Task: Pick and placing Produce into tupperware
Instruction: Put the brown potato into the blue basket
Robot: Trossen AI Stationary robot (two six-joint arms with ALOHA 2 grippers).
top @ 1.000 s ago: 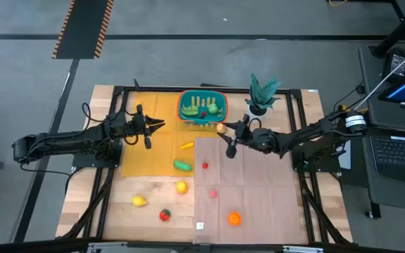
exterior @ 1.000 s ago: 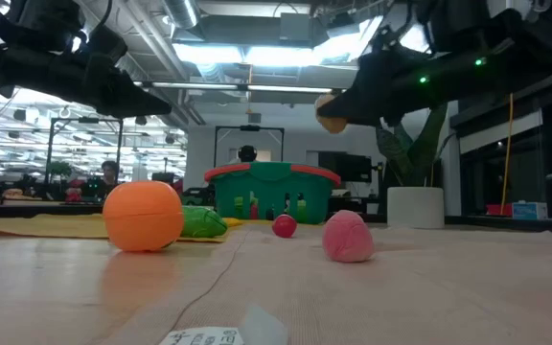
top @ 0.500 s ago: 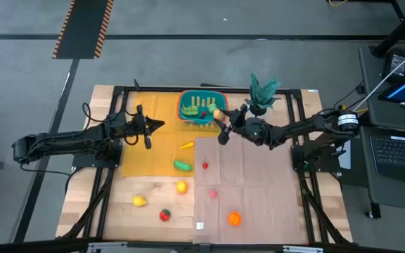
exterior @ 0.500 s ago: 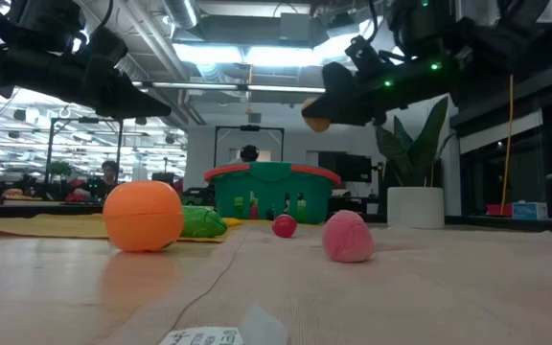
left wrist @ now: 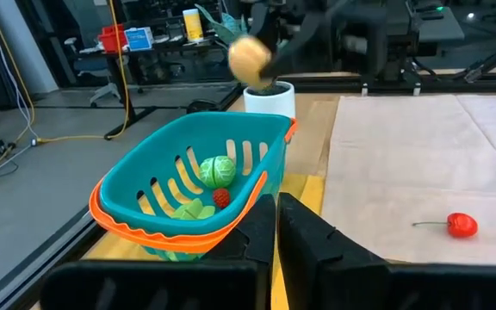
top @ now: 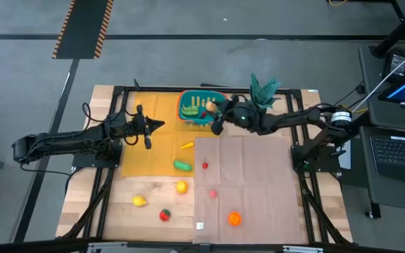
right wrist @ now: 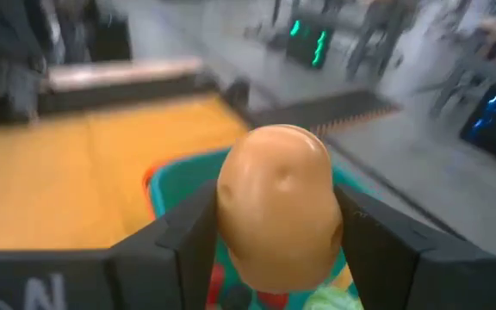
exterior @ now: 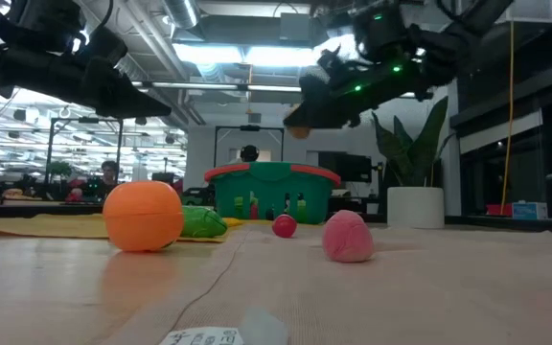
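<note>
The right gripper (top: pixel 211 107) held a small tan potato-shaped toy (right wrist: pixel 274 205) between its fingers (right wrist: pixel 186 234), up in the air over the small teal basket with slotted sides and an orange rim (left wrist: pixel 183 191). The potato's long side stood up and down between the fingers. The left gripper (top: pixel 159 125) waited beside the basket, over the yellow mat (top: pixel 150 151) on the desk (top: pixel 157 204), its fingers squeezed together on nothing.

Smooth, slightly glossy plastic potato (right wrist: pixel 274 207) — matt dark fingers (right wrist: pixel 188 237); teal slotted plastic basket (left wrist: pixel 158 185); pale wood table (top: pixel 153 211) — matt yellow cloth (top: pixel 153 151).
</note>
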